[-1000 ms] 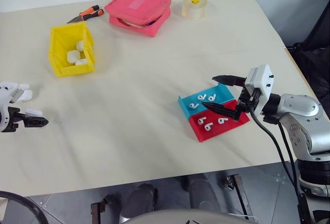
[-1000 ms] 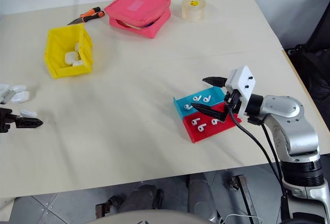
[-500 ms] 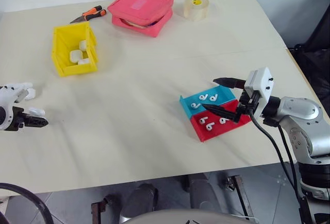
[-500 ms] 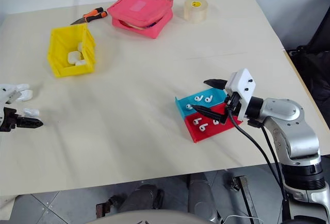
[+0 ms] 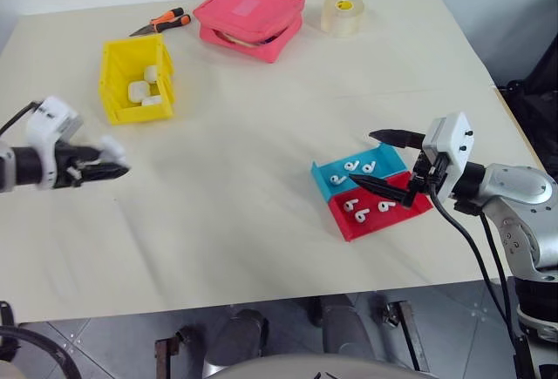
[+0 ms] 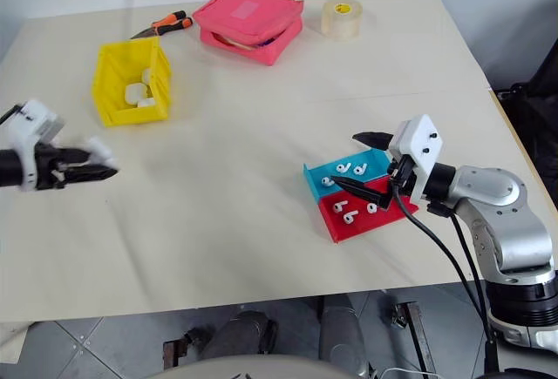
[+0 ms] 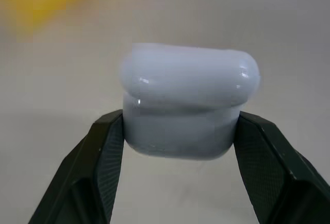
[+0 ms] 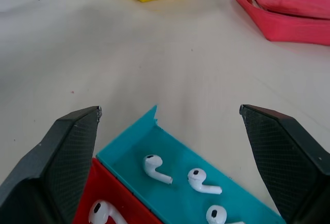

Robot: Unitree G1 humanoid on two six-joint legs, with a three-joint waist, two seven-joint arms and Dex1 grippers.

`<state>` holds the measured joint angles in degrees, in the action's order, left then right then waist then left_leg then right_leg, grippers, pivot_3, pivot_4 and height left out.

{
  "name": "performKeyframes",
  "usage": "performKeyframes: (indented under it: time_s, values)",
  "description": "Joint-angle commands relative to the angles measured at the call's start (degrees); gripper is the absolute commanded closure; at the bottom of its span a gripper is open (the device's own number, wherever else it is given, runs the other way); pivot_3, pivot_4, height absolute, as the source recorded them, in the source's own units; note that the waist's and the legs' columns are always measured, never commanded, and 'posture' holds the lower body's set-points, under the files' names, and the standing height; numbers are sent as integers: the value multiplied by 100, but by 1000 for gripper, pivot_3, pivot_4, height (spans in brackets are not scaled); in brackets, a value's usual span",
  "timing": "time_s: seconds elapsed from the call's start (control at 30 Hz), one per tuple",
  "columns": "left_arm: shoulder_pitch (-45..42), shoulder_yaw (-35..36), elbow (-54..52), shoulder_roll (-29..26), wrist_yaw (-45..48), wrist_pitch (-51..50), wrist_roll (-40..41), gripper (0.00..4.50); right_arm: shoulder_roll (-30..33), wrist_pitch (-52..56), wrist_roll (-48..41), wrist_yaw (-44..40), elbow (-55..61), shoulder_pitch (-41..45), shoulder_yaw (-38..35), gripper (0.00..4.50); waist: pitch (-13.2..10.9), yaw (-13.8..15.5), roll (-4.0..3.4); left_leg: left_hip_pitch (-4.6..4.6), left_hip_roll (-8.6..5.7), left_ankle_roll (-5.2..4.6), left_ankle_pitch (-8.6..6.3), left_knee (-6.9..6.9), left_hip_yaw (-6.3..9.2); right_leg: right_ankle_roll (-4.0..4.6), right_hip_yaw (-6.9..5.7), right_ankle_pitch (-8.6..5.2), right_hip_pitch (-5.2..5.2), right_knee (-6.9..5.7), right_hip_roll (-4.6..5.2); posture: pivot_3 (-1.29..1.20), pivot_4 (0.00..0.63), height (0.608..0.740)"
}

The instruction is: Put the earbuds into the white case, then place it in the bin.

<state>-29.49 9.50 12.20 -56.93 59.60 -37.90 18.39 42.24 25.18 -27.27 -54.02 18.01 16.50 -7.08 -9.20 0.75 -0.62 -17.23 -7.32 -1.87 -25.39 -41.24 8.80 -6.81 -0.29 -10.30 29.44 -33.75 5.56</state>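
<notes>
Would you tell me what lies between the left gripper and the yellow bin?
Nothing: in the left eye view, only bare table separates the left gripper, which holds a white case, from the bin.

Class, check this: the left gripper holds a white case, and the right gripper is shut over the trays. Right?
Not quite. The left gripper does hold the white case, but the right gripper is open over the trays, as the right wrist view shows.

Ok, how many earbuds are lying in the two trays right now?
6 earbuds: three in the blue tray, three in the red tray. The right gripper hangs open over both trays, and its lower finger may hide another.
</notes>
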Motion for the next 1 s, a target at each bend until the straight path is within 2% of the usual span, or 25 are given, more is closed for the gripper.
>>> performKeyframes:
  time_s: [0.03, 0.17, 0.3, 0.4, 0.53, 0.67, 0.87, 0.97, 1.0]
  values:
    - [-86, 421, -285, 714, 377, 1382, 555, 1705, 86, -10, -97, 41, 206, 119, -145, 0, 0, 3, 0, 0, 1, 0, 0, -1, -5, 1, 0, 2, 0, 1, 0, 0, 150, 740]
    - [-299, 463, -220, 1733, 1288, 2686, 1186, 1705, 117, 46, -130, 91, 344, 66, -202, 0, 1, -1, 1, -4, 6, 2, -1, -9, -18, 4, -1, 5, 0, 5, 3, 0, 150, 740]
    - [-540, 472, 81, 2717, 1933, 2778, 2001, 1705, 159, 141, -148, 221, 592, -97, -338, 0, 2, 19, 2, -5, 9, 2, -1, -16, -19, 5, -2, 10, -7, 9, 15, 0, 150, 740]
    - [-584, 276, 233, 3133, 2295, 2925, 2068, 1705, 233, 268, -164, 368, 856, -295, -482, 0, 2, 46, 3, -4, 8, 0, -2, -18, -20, 0, 0, 14, -12, 16, 15, 0, 150, 740]
    - [-675, 84, 401, 3467, 2629, 2973, 2063, 1705, 402, 500, -115, 617, 1207, -628, -700, 0, 2, 67, 3, -4, 10, -1, -3, -20, -19, 0, 1, 23, -16, 25, 7, 0, 150, 740]
    - [-616, -437, 548, 3640, 3071, 3231, 1698, 1705, 795, 985, 78, 853, 1701, -1208, -914, 0, 3, 103, 4, -4, 8, -3, -3, -22, -18, -1, 1, 25, -21, 29, 7, 0, 150, 740]
    - [-651, -755, 724, 3722, 3050, 3527, 1588, 1705, 1183, 1673, 124, 1078, 2552, -2055, -1335, 0, 3, 104, 4, 1, 16, -5, -4, -18, -15, -4, 7, 38, -29, 47, 3, 0, 150, 740]
    - [-602, -847, 690, 3775, 2941, 3584, 1573, 1705, 1360, 2086, 149, 1168, 2911, -2346, -1532, 533, 3, 113, 4, 4, 15, -6, -4, -15, -14, -6, 12, 40, -31, 50, 0, 0, 150, 740]
    - [-582, -870, 650, 3797, 2885, 3588, 1574, 1705, 1409, 2244, 130, 1203, 3008, -2394, -1586, 533, 3, 121, 4, 4, 16, -6, -4, -15, -14, -7, 12, 43, -34, 57, -2, 0, 150, 740]
